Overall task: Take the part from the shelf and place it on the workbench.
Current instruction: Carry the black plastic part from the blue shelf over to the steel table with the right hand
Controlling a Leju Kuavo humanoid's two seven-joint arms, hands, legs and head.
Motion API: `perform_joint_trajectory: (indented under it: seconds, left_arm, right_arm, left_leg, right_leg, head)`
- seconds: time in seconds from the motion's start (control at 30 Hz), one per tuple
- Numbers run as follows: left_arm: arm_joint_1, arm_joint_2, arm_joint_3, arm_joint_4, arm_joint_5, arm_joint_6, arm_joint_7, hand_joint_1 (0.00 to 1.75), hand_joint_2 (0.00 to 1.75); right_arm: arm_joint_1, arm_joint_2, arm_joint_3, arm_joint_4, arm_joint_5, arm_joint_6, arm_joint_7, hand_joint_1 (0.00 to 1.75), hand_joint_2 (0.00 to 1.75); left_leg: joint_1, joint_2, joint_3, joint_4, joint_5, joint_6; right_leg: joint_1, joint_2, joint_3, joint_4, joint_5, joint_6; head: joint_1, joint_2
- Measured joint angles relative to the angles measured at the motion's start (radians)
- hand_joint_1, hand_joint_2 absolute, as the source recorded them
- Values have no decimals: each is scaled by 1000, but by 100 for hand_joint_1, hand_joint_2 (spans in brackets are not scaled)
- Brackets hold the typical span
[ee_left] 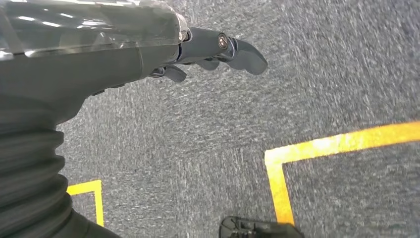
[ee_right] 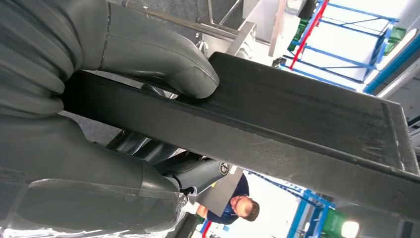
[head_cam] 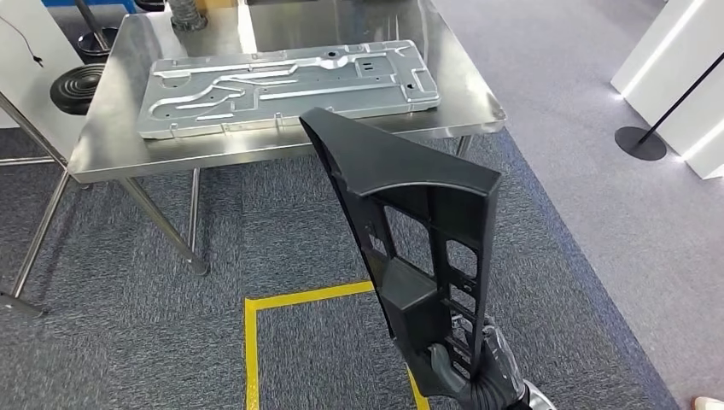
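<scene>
A long black plastic part [head_cam: 418,231] with ribbed cut-outs stands tilted up in front of me, and my right hand [head_cam: 478,363] grips its lower end. In the right wrist view the grey thumb [ee_right: 163,54] presses on the part [ee_right: 297,119] while darker fingers wrap beneath it. The steel workbench [head_cam: 111,137] stands ahead, its front edge just beyond the part's upper tip. My left hand [ee_left: 208,52] hangs over the carpet, fingers extended and holding nothing.
A large stamped metal panel [head_cam: 282,85] lies across the workbench. Yellow floor tape [head_cam: 282,301] marks a square on the grey carpet in front of me. A black stanchion base [head_cam: 640,143] stands at the right. A person [ee_right: 233,206] appears in the right wrist view.
</scene>
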Motion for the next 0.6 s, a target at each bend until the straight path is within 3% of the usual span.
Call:
perform_joint_trajectory:
  seconds: [0.03,0.07,0.1,0.17,0.23,0.3,0.4,0.47,0.53,0.57,0.6]
  left_arm:
    - [1,0,0,0,-1,-2,0,0,175]
    - [1,0,0,0,-2,-3,0,0,175]
    - [2,0,0,0,-2,-4,0,0,175]
    - [2,0,0,0,-4,-5,0,0,175]
    - [2,0,-1,0,-6,-7,-1,0,175]
    - [1,0,-2,0,-9,-7,-3,0,175]
    - [-1,-1,-3,0,-12,-7,-6,0,175]
    - [-2,0,-4,0,-16,-8,-7,0,175]
    - [-1,0,-5,0,-19,-11,-7,0,175]
    - [0,0,-5,1,-21,-12,-7,0,175]
    - [1,0,-5,1,-22,-13,-7,0,175]
  right_arm:
    - [1,0,0,0,1,-1,3,175,175]
    - [2,0,0,0,1,-1,5,175,175]
    - [3,0,0,0,2,-1,6,175,175]
    - [3,0,1,0,2,-2,8,175,175]
    - [3,0,1,0,2,-3,9,175,175]
    - [3,0,1,-1,4,-6,11,175,175]
    - [7,-1,2,-6,10,-14,18,175,175]
    - [9,-1,2,-12,17,-20,23,175,175]
    - [12,-1,3,-15,22,-25,29,175,175]
    - [15,-1,4,-17,23,-28,32,175,175]
    - [18,-1,4,-18,24,-31,34,175,175]
  left_leg:
    - [0,0,1,0,-2,1]
    - [-1,0,2,1,-4,1]
    - [-1,-1,5,1,-6,0]
    - [-1,-3,16,1,-13,-3]
    - [-4,-4,25,2,-21,-11]
    - [-5,-3,27,1,-27,-22]
    - [-3,-1,28,13,-42,-39]
    - [-2,-1,-8,97,-89,-47]
    - [0,-1,-78,232,-145,-52]
    - [1,-1,-105,276,-153,-54]
    - [1,-1,-116,287,-140,-55]
  right_leg:
    - [-2,0,-38,66,-21,4]
    - [-4,0,-64,104,-24,6]
    - [-5,0,-70,102,-6,6]
    - [-6,-2,-22,-18,76,2]
    - [-1,-3,34,-144,128,-9]
    - [5,-2,48,-178,129,-20]
    - [1,0,56,-190,131,-38]
    - [-3,-2,65,-199,131,-48]
    - [-2,-3,69,-199,126,-54]
    - [-1,-2,72,-198,124,-55]
    - [-1,-1,75,-198,121,-55]
  head:
    - [0,0]
    - [0,0]
    - [0,0]
    - [0,0]
    - [0,0]
    - [0,0]
    - [0,0]
    - [0,0]
    - [0,0]
    - [0,0]
    - [0,0]
